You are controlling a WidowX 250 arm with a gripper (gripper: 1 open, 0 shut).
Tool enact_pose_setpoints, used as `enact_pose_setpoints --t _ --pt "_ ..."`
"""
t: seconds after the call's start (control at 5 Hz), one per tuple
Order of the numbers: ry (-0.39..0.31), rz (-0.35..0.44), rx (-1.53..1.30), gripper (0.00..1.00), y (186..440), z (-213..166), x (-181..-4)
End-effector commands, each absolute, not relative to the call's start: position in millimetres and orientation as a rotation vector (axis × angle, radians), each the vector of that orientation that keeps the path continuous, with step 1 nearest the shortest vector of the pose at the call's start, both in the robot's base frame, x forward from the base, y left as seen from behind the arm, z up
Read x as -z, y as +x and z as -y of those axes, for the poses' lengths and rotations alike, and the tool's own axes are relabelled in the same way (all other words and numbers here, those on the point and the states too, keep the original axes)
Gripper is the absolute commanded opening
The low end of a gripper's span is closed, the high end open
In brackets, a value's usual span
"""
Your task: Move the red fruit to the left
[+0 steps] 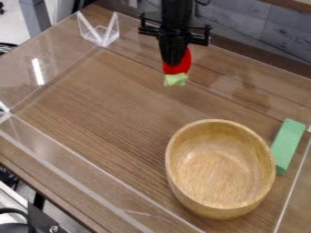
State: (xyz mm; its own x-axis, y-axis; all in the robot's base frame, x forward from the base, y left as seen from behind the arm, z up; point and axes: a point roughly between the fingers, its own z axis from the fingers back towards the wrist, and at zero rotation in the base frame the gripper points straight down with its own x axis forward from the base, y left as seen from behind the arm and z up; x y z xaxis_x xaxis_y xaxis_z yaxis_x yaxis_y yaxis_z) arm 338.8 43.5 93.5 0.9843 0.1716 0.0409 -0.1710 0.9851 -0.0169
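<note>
While the red fruit (179, 65) hangs in the upper middle of the frame, pinched at its red top with the pale green leafy cap pointing down, the main danger I see is a slip. It is small and glossy, and only its upper part sits between the fingers, so any sideways jerk could tip it out of the grip. If it drops from there it would likely roll on the smooth wooden table (109, 118) and could stop anywhere, perhaps back toward the right of the frame, where the wooden bowl (220, 167) and the flat green block (288, 145) lie (both well apart from it for now). Letting go too high would bring the same bounce and roll. Whether the cap already touches the table I cannot tell.

A second risk is the clear plastic wall (36, 68) around the table; carrying the fruit far toward the upper left could knock it against the small clear stand (100, 33) in that corner.

The gripper (179, 60) points straight down, its black fingers pressed together on the fruit and touching nothing else.
</note>
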Motion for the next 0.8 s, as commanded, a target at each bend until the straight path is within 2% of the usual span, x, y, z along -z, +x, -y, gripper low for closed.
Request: enact_pose_setpoints --t 0.0,0.4,0.6 --pt "-0.019 0.117 -0.103 0.00 338.5 -53.1 -121.9" --pt "-0.020 0.130 -0.115 0.00 346.2 -40.0 -144.5" --pt "-0.021 0.131 -0.110 0.00 337.5 -42.9 -141.3"
